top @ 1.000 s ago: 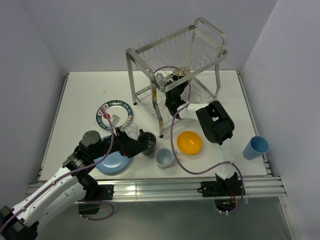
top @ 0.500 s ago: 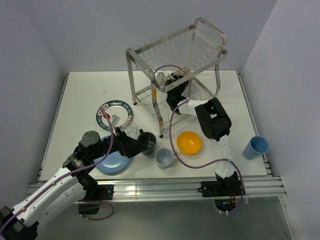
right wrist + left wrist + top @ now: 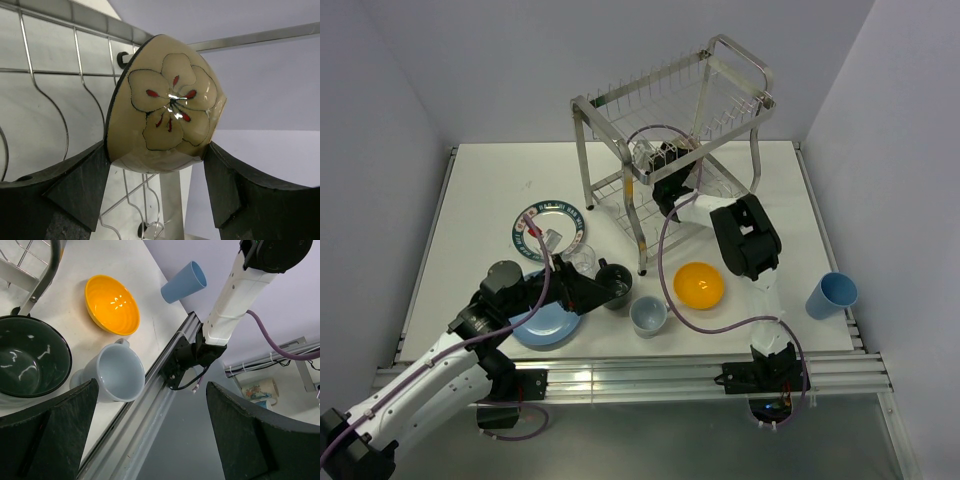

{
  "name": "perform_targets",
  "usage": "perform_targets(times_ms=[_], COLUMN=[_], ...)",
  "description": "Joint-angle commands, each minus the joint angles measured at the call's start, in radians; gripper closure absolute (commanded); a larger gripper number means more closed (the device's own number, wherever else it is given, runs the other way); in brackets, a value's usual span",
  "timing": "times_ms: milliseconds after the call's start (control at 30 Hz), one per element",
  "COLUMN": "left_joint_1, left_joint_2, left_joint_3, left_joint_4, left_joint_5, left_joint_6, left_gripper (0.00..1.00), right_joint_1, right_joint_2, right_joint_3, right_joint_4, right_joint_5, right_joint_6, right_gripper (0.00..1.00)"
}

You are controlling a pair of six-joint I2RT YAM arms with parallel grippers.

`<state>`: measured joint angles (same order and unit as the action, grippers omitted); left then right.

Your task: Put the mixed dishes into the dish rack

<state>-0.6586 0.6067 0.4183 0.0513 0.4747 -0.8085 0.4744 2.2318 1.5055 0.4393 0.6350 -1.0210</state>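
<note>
The silver wire dish rack (image 3: 672,98) stands at the back. My right gripper (image 3: 662,168) reaches into its lower tier, shut on a beige cup with a painted flower (image 3: 167,107), held against the rack wires (image 3: 50,70). My left gripper (image 3: 592,290) is open and empty, raised beside the dark mug (image 3: 616,283), above the light blue plate (image 3: 545,326). The clear glass (image 3: 582,258) and the green-rimmed white plate (image 3: 550,222) lie behind it. The pale grey-blue mug (image 3: 117,372), orange bowl (image 3: 111,304) and blue cup (image 3: 183,282) lie to the right.
A rack leg (image 3: 641,235) stands just behind the dark mug. The right arm's black elbow (image 3: 748,240) hangs over the table behind the orange bowl. The table's front rail (image 3: 650,375) runs close to the pale mug. Grey walls close in both sides.
My right gripper has moved a little down and farther into the rack's lower tier with the flowered cup. The left arm has hardly moved.
</note>
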Motion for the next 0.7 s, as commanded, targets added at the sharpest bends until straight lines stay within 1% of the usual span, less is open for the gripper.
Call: perform_targets(times_ms=[0,200,367,567,600,667], left_joint_1=[-0.003,-0.003,-0.003,-0.003,-0.003,-0.004], left_joint_2=[0.008,-0.005,0.004,0.002,0.004,0.004], left_joint_3=[-0.003,0.002,0.004,-0.006,-0.006,-0.003], left_joint_4=[0.068,0.044,0.048,0.071,0.073,0.076], left_joint_5=[0.024,0.015,0.016,0.025,0.028,0.03], left_joint_6=[-0.009,-0.001,-0.003,-0.018,-0.021,-0.023], left_gripper=[0.05,0.05,0.05,0.05,0.05,0.05], right_joint_1=[-0.011,-0.026,-0.034,-0.04,-0.04,-0.04], right_joint_2=[-0.021,-0.024,-0.034,-0.063,-0.066,-0.07], right_joint_3=[0.065,0.058,0.061,0.051,0.05,0.048], right_joint_4=[0.015,-0.017,-0.034,-0.025,-0.024,-0.021], right_joint_5=[0.003,-0.014,-0.014,-0.011,-0.006,-0.003], right_joint_6=[0.044,0.105,0.125,0.156,0.156,0.154], right_gripper=[0.83,0.79,0.73,0.62,0.58,0.54])
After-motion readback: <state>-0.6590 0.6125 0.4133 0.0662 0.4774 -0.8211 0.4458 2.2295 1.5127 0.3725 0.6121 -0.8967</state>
